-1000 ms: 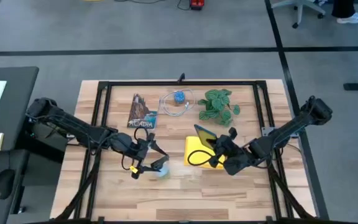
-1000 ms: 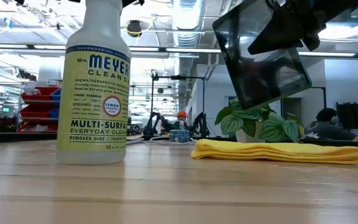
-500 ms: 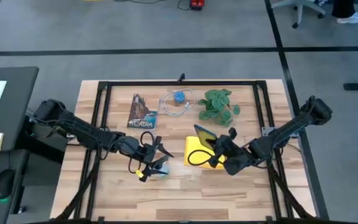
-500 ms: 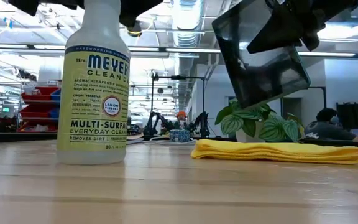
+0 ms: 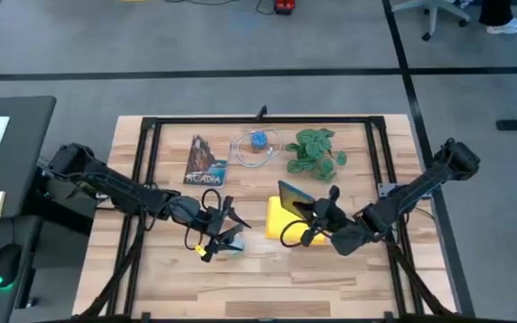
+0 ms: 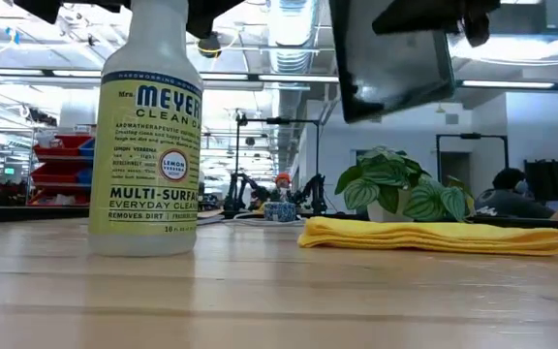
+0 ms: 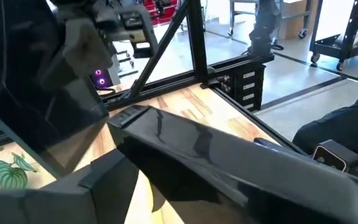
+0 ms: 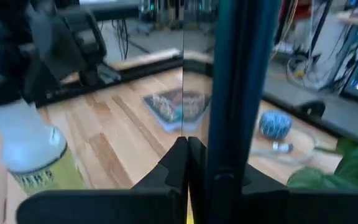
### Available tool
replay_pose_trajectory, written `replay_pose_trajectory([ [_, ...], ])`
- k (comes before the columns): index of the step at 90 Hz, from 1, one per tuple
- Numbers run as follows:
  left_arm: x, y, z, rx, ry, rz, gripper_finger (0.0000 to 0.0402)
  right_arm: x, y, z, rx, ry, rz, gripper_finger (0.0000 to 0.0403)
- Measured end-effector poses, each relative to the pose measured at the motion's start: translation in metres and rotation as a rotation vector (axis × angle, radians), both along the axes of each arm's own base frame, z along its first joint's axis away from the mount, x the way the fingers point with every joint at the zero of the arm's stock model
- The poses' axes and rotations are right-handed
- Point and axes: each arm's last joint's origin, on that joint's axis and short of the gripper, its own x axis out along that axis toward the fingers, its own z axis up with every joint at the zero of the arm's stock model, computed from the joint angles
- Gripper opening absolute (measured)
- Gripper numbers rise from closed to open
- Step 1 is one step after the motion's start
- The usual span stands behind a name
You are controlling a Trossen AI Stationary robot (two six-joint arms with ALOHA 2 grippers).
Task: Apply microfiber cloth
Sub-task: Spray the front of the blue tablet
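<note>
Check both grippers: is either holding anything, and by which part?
The right gripper holds the tablet by its edge, lifted above the microfiber cloth. The left gripper is at the spray bottle; grip unclear.

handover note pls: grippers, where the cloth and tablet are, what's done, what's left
Right gripper: shut on the tablet, held in the air above the yellow cloth.
Left gripper: open, at the spray bottle, not gripping it.
Cloth: lying folded and flat on the table, in front of the plant; no gripper touches it.
Done: tablet lifted.
Left: cloth not yet applied to the tablet; a wipe is probably next.
</note>
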Motion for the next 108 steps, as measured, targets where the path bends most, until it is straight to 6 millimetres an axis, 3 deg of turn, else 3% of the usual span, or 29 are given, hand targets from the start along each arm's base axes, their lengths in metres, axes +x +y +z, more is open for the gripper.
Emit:
replay_pose_trajectory([
  [54, 0.009, -0.002, -0.005, 0.018, -0.06, -0.012, 0.0231, 0.001, 0.001, 0.003, 0.005, -0.033, -0.017, 0.0017],
  [73, 0.021, -0.005, -0.017, 0.008, -0.082, -0.005, 0.0228, 0.001, 0.001, 0.003, 0.001, -0.03, -0.016, 0.0017],
  [108, 0.021, -0.004, -0.016, -0.001, -0.092, 0.004, 0.0227, 0.001, 0.001, 0.003, -0.011, -0.019, -0.009, 0.0018],
])
